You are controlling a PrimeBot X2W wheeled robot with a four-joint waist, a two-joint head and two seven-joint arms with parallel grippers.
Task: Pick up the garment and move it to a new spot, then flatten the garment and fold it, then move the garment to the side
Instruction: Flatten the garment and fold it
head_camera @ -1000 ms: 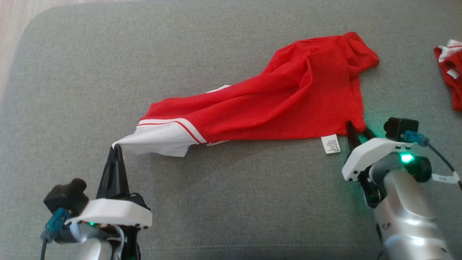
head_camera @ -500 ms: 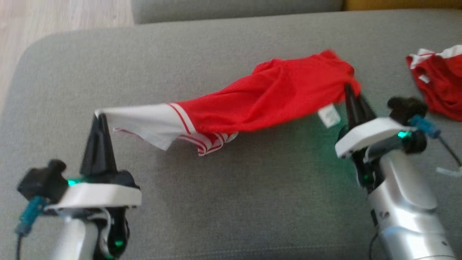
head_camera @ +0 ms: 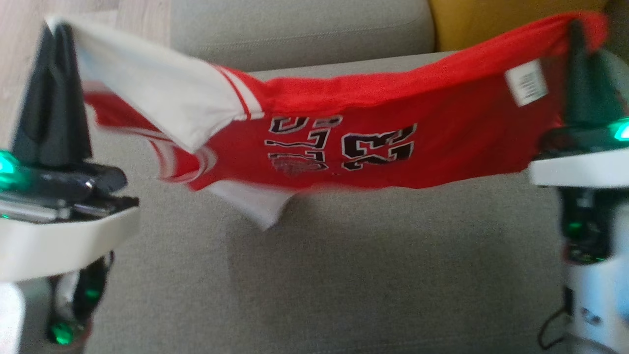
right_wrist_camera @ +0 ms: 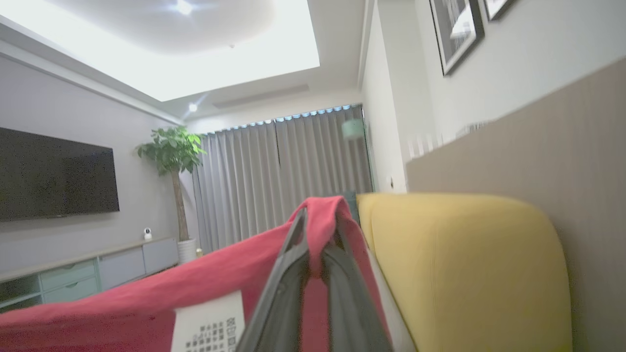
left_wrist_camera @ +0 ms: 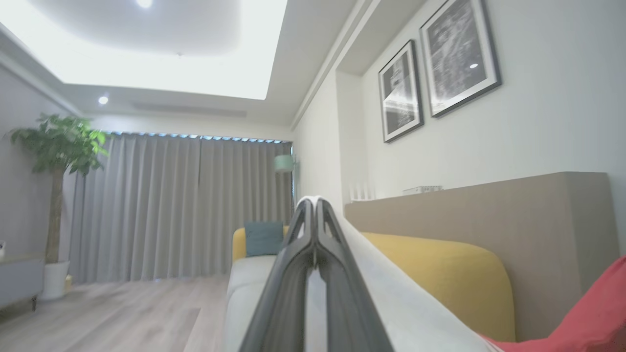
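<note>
Your left gripper (head_camera: 53, 29) has its fingers pressed together, pinching the white corner of the garment (head_camera: 373, 98). In the left wrist view you can see the white cloth wrapped right over the tips. Your right gripper (head_camera: 576, 27) is doing the same at the other end, clamped on the red edge, with red fabric draped over its fingertips in the right wrist view.

So the garment is up in the air, strung between the two grippers like a banner, well clear of the grey sofa seat (head_camera: 344, 285) below it. The top edge sags a bit in the middle. The black-and-white print (head_camera: 344, 145) faces the head camera, but it's too blurry to read. A white care label (head_camera: 527, 82) sits just beside the right gripper. On the left side a white flap (head_camera: 255, 206) hangs lowest.

Behind it there's the sofa backrest (head_camera: 300, 29) and a yellow cushion (head_camera: 471, 19). Further out, the wrist views catch grey curtains (left_wrist_camera: 186, 205), a potted plant (left_wrist_camera: 58, 151) and framed pictures (left_wrist_camera: 440, 78).
</note>
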